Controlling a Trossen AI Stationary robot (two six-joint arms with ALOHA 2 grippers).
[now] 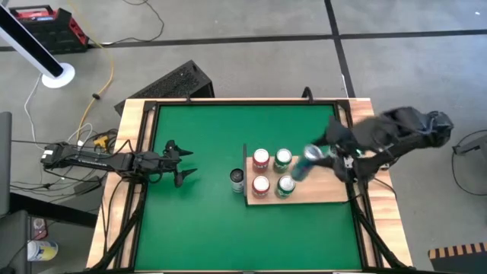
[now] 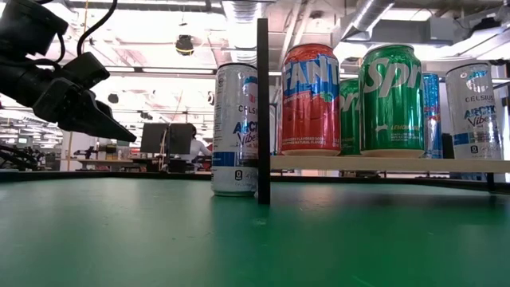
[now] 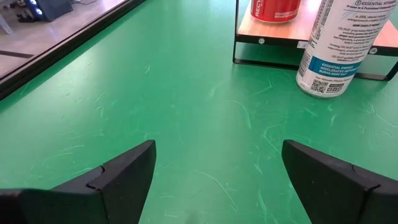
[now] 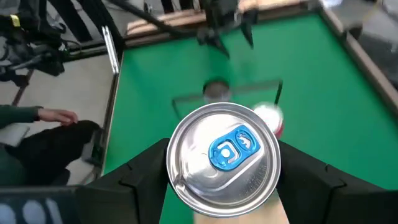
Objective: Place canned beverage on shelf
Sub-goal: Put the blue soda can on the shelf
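Observation:
The shelf (image 1: 319,194) is a light wood board with a dark upright edge (image 2: 263,112), standing right of the table's middle. Two red cans (image 1: 261,171) and two green cans (image 1: 284,171) stand on it; red (image 2: 311,100) and green (image 2: 390,100) also show in the low view. A silver can (image 1: 237,180) stands on the green tabletop just left of the upright edge. My right gripper (image 1: 323,156) is shut on a blue can with a blue tab (image 4: 225,158) over the shelf's right part. My left gripper (image 1: 186,164) is open and empty above the table's left half. My right gripper pinches the blue can between its two fingers (image 4: 146,171), on opposite sides of the can's wall just below the top rim (image 4: 180,180). The fingers come from the table's right side, slanting down. Whether the can's bottom (image 2: 474,153) touches the shelf board, I cannot tell.
The light wooden frame (image 1: 133,152) runs around the green tabletop. Open green surface lies between my left gripper and the silver can (image 3: 336,50) on the table, and along the near side. Cables and gear lie on the floor to the left.

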